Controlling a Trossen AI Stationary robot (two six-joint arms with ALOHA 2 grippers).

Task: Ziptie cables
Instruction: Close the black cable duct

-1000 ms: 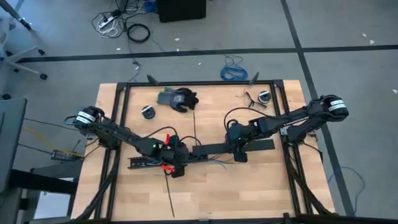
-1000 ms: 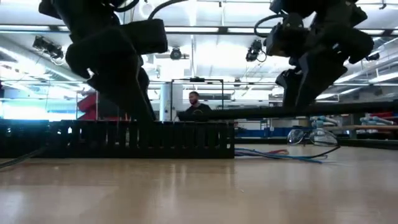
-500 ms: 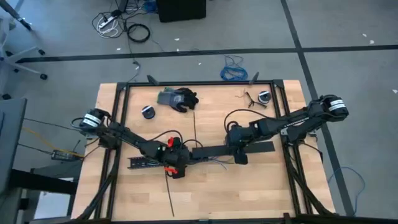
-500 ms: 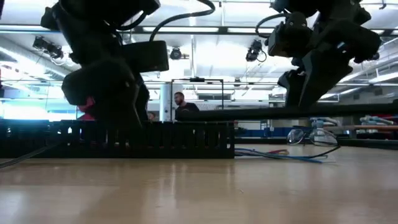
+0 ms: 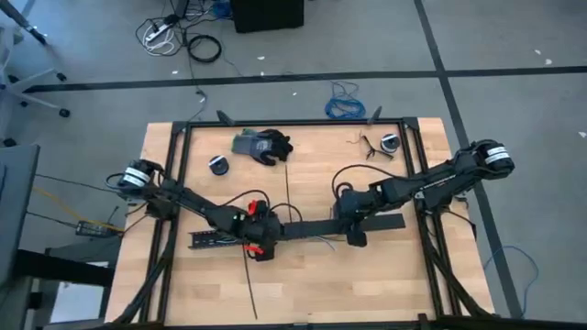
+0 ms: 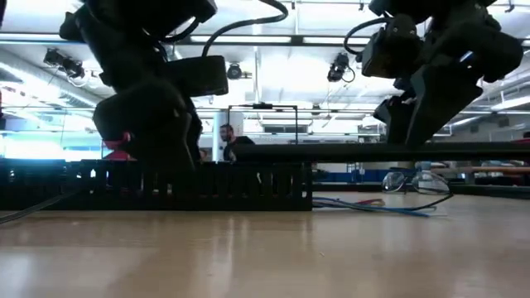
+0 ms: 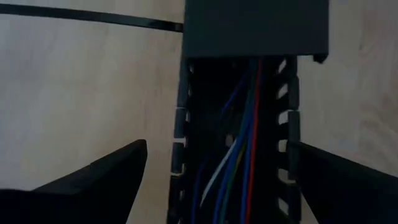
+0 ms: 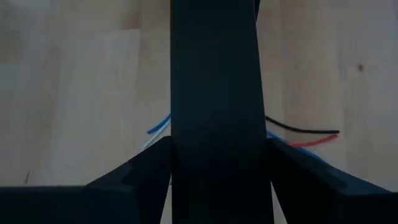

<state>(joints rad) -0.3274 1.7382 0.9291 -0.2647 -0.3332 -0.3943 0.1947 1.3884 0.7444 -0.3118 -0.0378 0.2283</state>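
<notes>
A black slotted duct (image 5: 218, 240) lies on the table at the near left, with the cables (image 7: 242, 155) running inside it. Their loose ends (image 5: 321, 240) fan out on the wood past its right end. My left gripper (image 7: 217, 144) is open, one finger on each side of the duct (image 7: 186, 143); I see no touch. My right gripper (image 5: 353, 229) is shut on a wide flat black bar (image 5: 312, 225), whose left end reaches over the duct. One ziptie (image 5: 287, 188) lies behind the bar and another (image 5: 249, 284) lies toward the near edge. My right gripper pinches the flat bar by its two long edges (image 8: 180, 134) between both fingers, a little right of its middle. The fingers come from above and lie across it. In the low view the bar (image 6: 373, 152) hangs level, clear of the table.
A grey and black glove (image 5: 261, 145) lies at the far middle. Small round rolls sit at the far left (image 5: 218, 165) and the far right (image 5: 390, 142). A person (image 6: 225, 142) stands in the room behind. Bare wood lies toward the near edge.
My left gripper has gone down toward the duct and a little toward the table's right edge. My right gripper has hardly moved the flat bar, so its left end still reaches over the duct's right end. The bar has stayed level.
</notes>
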